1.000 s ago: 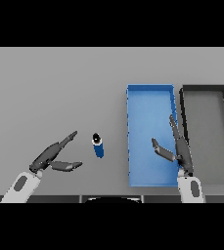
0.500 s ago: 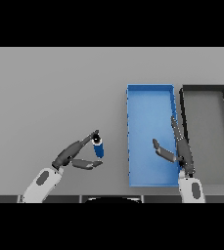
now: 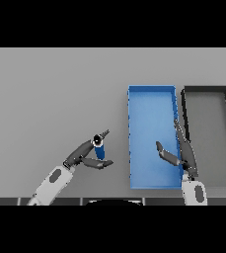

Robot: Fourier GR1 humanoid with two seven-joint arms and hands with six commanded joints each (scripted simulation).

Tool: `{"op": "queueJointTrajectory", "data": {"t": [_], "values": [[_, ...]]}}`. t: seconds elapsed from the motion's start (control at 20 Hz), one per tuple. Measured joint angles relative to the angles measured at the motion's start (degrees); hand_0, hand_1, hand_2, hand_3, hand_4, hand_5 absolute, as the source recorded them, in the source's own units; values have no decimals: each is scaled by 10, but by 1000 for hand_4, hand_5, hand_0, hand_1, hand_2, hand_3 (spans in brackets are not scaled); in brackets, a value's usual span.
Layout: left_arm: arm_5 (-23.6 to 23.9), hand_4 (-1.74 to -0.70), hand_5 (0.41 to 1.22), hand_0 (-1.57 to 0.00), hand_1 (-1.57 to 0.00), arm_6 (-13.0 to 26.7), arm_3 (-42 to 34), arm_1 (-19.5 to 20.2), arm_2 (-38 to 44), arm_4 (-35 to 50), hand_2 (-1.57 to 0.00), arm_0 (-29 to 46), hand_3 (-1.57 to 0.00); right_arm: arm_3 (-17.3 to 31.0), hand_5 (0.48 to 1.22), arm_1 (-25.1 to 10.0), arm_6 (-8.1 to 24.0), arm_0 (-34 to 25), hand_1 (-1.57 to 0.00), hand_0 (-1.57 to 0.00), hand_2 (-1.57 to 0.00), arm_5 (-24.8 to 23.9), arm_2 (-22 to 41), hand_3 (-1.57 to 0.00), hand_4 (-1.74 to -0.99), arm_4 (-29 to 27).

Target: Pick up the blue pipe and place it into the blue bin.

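The blue pipe point(image 3: 99, 148) stands on end on the grey table, left of the blue bin point(image 3: 149, 116). My left hand point(image 3: 85, 156) reaches in from the lower left and brackets the pipe. Its straight fingers point(image 3: 103, 135) pass along the pipe's far side and its thumb point(image 3: 100, 163) sits at the near side, so the hand is open around the pipe. My right hand point(image 3: 182, 152) is open over the blue bin, fingers pointing away from me and thumb out to the left.
A black bin point(image 3: 206, 128) stands right beside the blue bin on its right. The grey table point(image 3: 50, 94) stretches wide to the left and behind the pipe.
My left hand has moved right to the pipe, from clear of it to having fingers and thumb on either side. The pipe and my right hand have stayed in place.
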Motion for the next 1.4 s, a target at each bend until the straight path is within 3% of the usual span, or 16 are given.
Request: {"op": "queueJointTrajectory", "data": {"t": [0.1, 0.15, 0.2, 0.3, 0.45, 0.55, 0.65, 0.75, 1.0, 1.4], "values": [[-1, -1186, 550, 1, -41, -3, 11, -22, 1, 10, -151, -7, -121, 4, 655, -2, 4, -2, 1, 1, 1, 4, -4, 1, -1213, -8], [-4, -1243, 613, -10, -156, -9, 17, -32, 4, 20, -308, -6, -276, 4, 655, 3, -2, 2, 1, 1, 1, 4, 2, 1, -1217, -2], [-5, -1281, 735, -125, -319, -14, 15, -40, 4, 29, -485, 0, -535, 0, 656, 5, 1, 1, 1, 1, 1, 1, 2, 1, -1220, -2], [-2, -1439, 910, -602, -752, -23, 23, -54, 13, 42, -865, 1, -908, 1, 657, 5, 4, -3, 1, 1, 1, -1, -2, 1, -1219, -6], [-9, -1580, 1062, -1075, -1151, -22, 23, -56, 12, 43, -1210, 2, -1194, 10, 660, 3, 14, -12, 1, 1, 1, 5, -1, 1, -1233, -8], [2, -1530, 1119, -1253, -1302, -35, 15, -58, 1, 32, -1340, 11, -1330, 14, 651, 0, 11, -14, 1, 1, 1, 8, -7, 1, -1224, -15], [13, -1501, 1156, -1368, -1399, -32, 18, -67, -4, 11, -1423, 5, -1417, 5, 638, -1, 8, -9, 1, 1, 1, 11, -7, 1, -1221, -21], [15, -1484, 1179, -1441, -1461, -56, -5, -70, -1, 8, -1476, 14, -1472, 6, 631, 4, 13, -10, 1, 1, 1, 13, -3, 1, -1217, -21], [11, -1468, 1207, -1528, -1535, -66, -50, -84, 14, 13, -1540, -1, -1539, 12, 638, 7, 16, -15, 1, 1, 1, 5, -5, 1, -1220, -16], [-19, -1466, 1219, -1564, -1565, 0, -125, -97, 12, 17, -1566, -37, -1566, 20, 643, 0, 8, -20, 1, 1, 1, -1, -3, 1, -1158, 3]]}}
